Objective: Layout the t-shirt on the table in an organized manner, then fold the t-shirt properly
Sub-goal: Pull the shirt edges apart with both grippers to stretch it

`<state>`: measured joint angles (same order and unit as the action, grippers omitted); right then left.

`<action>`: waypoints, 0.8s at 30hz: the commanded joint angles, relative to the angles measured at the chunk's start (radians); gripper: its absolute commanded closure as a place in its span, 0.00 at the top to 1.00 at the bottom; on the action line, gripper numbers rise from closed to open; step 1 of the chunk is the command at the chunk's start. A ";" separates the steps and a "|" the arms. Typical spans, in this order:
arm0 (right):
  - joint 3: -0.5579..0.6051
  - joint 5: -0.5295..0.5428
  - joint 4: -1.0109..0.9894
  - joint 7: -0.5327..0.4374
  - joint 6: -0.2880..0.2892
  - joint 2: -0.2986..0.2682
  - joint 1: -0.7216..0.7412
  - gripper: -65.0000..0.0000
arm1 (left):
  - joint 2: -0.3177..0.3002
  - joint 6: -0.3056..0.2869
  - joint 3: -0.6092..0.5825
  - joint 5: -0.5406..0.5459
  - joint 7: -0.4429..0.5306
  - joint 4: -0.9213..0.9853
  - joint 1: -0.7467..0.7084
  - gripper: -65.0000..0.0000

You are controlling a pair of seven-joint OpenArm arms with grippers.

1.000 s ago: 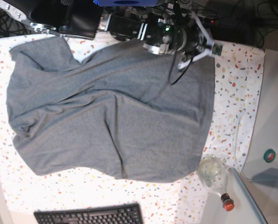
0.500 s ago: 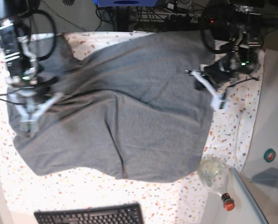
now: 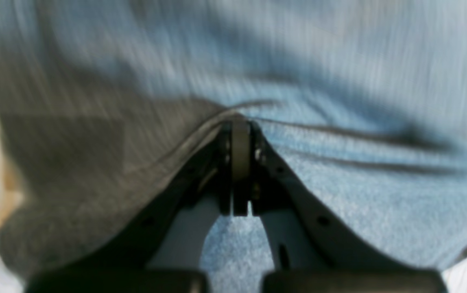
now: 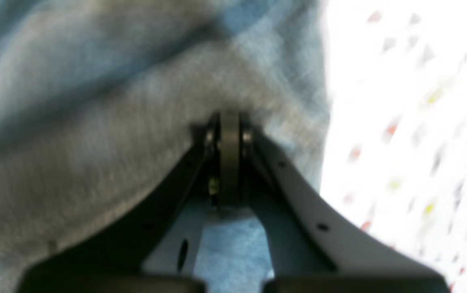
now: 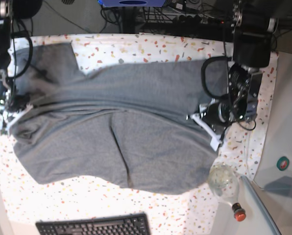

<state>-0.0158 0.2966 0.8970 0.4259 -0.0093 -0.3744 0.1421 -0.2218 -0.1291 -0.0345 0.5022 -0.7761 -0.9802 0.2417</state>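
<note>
The grey t-shirt (image 5: 116, 127) lies spread and wrinkled across the speckled table (image 5: 151, 49). My left gripper (image 5: 205, 128) is at the shirt's right edge in the base view. In the left wrist view it (image 3: 235, 122) is shut, with the t-shirt (image 3: 339, 61) pressed under its tips and creases running out from them. My right gripper (image 5: 9, 120) is at the shirt's left edge. The right wrist view shows it (image 4: 229, 118) shut on the t-shirt (image 4: 75, 101) close to the hem, beside bare table (image 4: 412, 101).
A black keyboard (image 5: 94, 226) sits at the near edge. A clear glass bulb (image 5: 223, 180) with a red cap (image 5: 239, 213) lies by the shirt's near right corner. A plain grey side surface (image 5: 288, 122) with a green roll (image 5: 283, 163) borders the right.
Both arms have swung out to the shirt's sides and come toward the near edge. The shirt's far edge has come along, uncovering speckled table at the back.
</note>
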 commanded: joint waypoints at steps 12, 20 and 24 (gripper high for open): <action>-0.008 -0.003 -0.200 -0.149 -0.004 -0.067 0.173 0.00 | 0.235 0.013 0.009 -0.254 0.169 0.272 0.302 0.00; -0.183 0.003 0.370 -0.115 -0.004 -0.031 -0.152 0.00 | 0.152 0.013 0.120 -0.093 -0.090 -0.207 0.124 0.00; -0.299 0.003 0.606 0.026 -0.004 0.035 -0.264 0.00 | 0.115 0.013 0.264 -0.020 -0.253 -0.503 -0.057 0.00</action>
<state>-0.3103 0.2970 1.4879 0.4835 -0.0166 -0.3233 -0.1379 -0.1059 -0.1051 0.2352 0.4625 -1.0531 -1.4681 0.1558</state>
